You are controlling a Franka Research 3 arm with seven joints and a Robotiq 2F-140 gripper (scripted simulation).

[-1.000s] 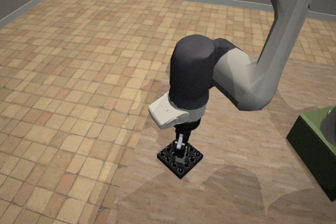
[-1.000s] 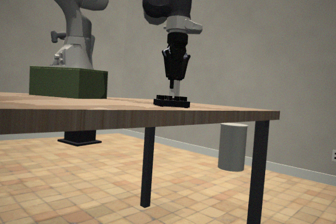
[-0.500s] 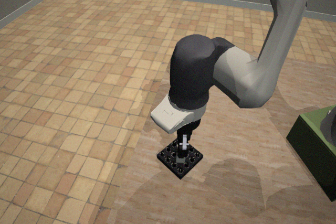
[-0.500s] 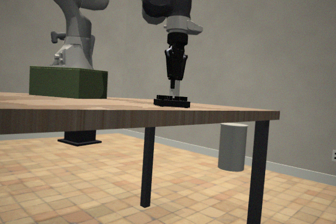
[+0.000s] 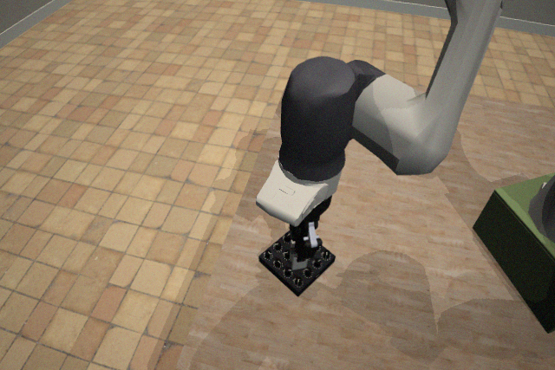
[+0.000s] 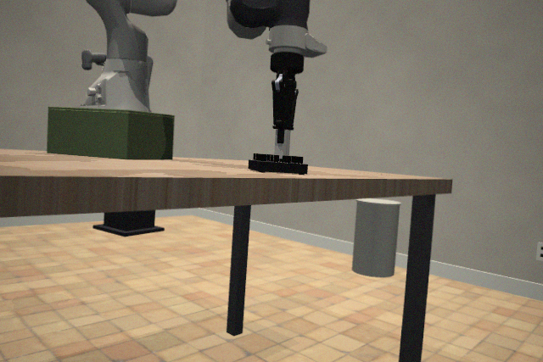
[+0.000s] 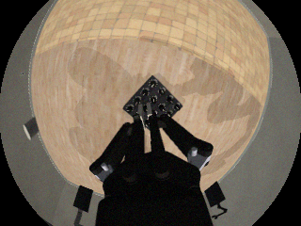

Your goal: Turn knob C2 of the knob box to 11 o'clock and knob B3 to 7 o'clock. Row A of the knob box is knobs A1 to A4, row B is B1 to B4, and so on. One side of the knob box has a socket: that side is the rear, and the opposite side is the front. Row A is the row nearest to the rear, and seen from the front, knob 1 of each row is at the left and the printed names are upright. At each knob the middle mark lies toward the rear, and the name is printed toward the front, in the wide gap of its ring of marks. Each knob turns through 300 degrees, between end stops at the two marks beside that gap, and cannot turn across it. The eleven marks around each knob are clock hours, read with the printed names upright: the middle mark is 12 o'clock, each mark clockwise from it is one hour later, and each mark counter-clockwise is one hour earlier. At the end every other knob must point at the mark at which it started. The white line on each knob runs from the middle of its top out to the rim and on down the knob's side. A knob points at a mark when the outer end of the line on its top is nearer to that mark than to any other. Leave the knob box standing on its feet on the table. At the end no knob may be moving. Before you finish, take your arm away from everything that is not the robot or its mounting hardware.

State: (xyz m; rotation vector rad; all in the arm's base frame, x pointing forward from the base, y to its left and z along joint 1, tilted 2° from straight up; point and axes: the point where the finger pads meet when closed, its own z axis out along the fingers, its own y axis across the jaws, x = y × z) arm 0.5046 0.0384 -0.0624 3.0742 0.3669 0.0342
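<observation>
The black knob box (image 5: 290, 262) stands flat on the wooden table, turned like a diamond in the top view. It also shows in the exterior view (image 6: 277, 164) and in the wrist view (image 7: 153, 101). My gripper (image 5: 299, 257) points straight down onto the box, with its fingers close together around one of the inner knobs. From the side, the fingertips (image 6: 282, 147) reach down to the knob tops. In the wrist view the fingertips (image 7: 150, 120) meet at the near part of the box. The fingers hide the gripped knob, so I cannot read its name or its white line.
The green block (image 5: 519, 240) under the arm's base stands on the table to the right, and is also seen in the exterior view (image 6: 109, 132). The table's edge runs left of the box. A grey cylinder (image 6: 376, 237) stands on the floor beyond the table.
</observation>
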